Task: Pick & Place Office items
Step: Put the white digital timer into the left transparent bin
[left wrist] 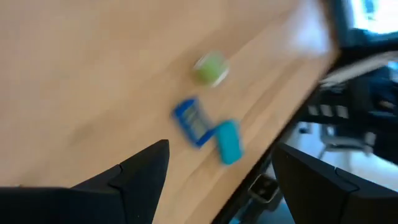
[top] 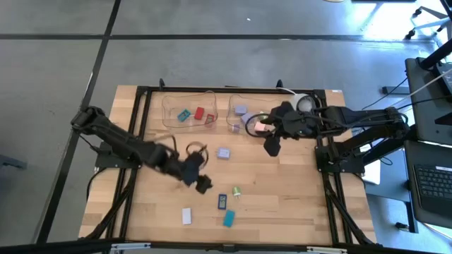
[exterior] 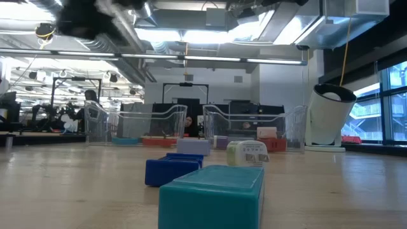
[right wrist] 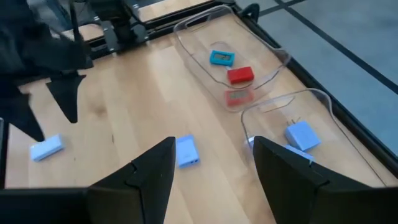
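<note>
Small blocky pieces lie flat on the wooden table: a lilac one [top: 223, 153] mid-table, and a green one [top: 236, 191], a dark blue one [top: 222, 202], a teal one [top: 229, 218] and a white one [top: 187, 215] near the front edge. My left gripper [top: 201, 176] is open and empty, above the table left of the green, dark blue and teal pieces; they show ahead of it in its wrist view [left wrist: 198, 121]. My right gripper [top: 263, 135] is open and empty, beside the right tray's near corner, right of the lilac piece [right wrist: 186, 151].
Two clear trays stand at the far edge: the left one [top: 169, 113] holds a teal and two red pieces, the right one [top: 232, 104] lilac, pink and red pieces. A white lamp-like device [top: 304, 102] stands at the far right. A black frame rims the table.
</note>
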